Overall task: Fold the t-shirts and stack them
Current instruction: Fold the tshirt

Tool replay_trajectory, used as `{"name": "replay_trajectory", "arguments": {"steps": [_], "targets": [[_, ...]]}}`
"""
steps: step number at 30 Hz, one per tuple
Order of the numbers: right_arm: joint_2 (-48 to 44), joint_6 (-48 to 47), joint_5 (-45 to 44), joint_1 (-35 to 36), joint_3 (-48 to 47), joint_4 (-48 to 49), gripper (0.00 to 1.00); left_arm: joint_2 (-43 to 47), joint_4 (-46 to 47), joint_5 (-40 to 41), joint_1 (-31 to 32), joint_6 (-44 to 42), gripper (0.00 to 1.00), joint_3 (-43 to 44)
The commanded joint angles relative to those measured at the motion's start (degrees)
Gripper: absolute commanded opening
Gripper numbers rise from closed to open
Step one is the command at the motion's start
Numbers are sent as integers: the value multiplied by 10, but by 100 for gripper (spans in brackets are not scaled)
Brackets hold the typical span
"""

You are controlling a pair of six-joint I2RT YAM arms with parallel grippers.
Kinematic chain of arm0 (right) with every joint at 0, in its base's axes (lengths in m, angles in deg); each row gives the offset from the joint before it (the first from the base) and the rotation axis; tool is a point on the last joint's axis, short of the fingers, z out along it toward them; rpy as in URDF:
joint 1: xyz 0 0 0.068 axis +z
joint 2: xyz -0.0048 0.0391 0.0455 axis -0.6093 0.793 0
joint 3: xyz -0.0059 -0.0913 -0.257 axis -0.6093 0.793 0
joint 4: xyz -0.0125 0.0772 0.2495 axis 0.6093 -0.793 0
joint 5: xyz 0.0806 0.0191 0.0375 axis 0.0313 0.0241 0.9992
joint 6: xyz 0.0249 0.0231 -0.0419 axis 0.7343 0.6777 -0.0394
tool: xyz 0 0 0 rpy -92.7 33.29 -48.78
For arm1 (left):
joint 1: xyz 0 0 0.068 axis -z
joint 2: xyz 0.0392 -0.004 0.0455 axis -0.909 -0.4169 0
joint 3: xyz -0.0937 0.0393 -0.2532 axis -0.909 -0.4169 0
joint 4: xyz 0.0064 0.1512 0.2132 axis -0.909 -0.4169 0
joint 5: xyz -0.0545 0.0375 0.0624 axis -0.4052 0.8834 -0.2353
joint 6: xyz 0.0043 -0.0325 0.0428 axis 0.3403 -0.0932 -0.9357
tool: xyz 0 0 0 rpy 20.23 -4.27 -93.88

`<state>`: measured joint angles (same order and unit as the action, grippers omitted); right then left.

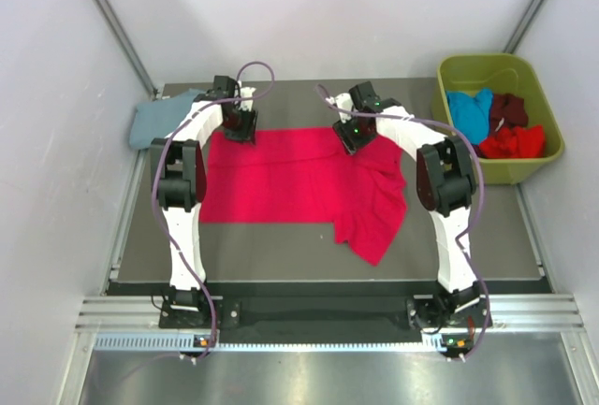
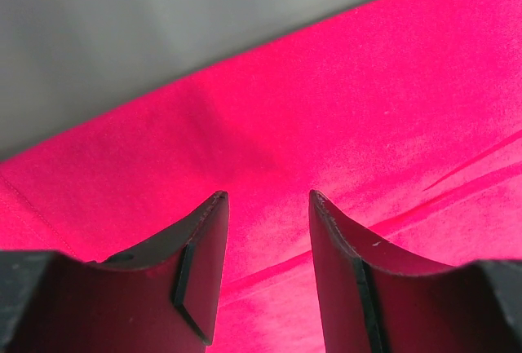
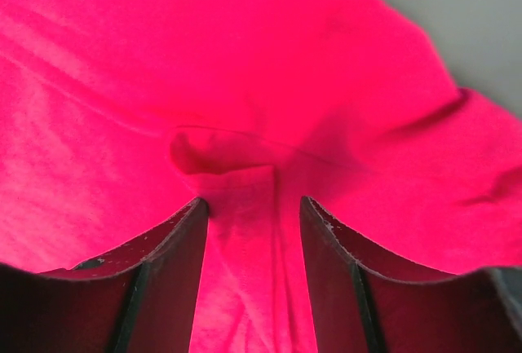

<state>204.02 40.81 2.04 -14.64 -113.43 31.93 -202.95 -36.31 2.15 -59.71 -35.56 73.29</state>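
**Crimson-Red T-Shirt: Handling and Grasp Points**

**Location.** The crimson-red t-shirt [image 1: 281, 180] lies spread on the table [image 1: 281, 237]. It is flat beneath the left fingers [image 2: 196, 263] and rumpled around the right fingers [image 3: 163, 271], with a loose lobe trailing back behind them toward the arm bases. A blue-grey t-shirt [image 1: 150, 124] lies well outward of the left fingers. Bright blue [image 1: 468, 113], maroon [image 1: 508, 108] and red [image 1: 515, 141] shirts sit in the olive-green bin [image 1: 538, 78], well outward of the right fingers.

**Finger state.** Both pairs stand roughly half open and hold nothing. The left fingers are over smooth cloth, with the shirt's edge and bare table just ahead of the tips. A raised ridge of cloth runs between the right fingers to a small pucker just ahead of them. It is not pinched.

**Handling (judged).** The shirt looks light, soft and limp. It should sag from any single grip and drag on the table rather than slide. It is not fragile.

**Where to grip (judged).**
- The ridge between the right fingers offers a ready bite.
- The flat cloth under the left fingers offers little, so take the edge just ahead of the tips instead.
- Use matched points on one edge, so the panel lifts evenly.
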Motion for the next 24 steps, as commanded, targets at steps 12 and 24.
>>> {"name": "replay_trajectory", "arguments": {"steps": [12,24], "targets": [[6,8,74,-20,-47,3,49,19,1,4,-3,-2,49,-7],[-14,32,120,-22,-40,3,46,10,2,-2,-2,5,49,3]]}}
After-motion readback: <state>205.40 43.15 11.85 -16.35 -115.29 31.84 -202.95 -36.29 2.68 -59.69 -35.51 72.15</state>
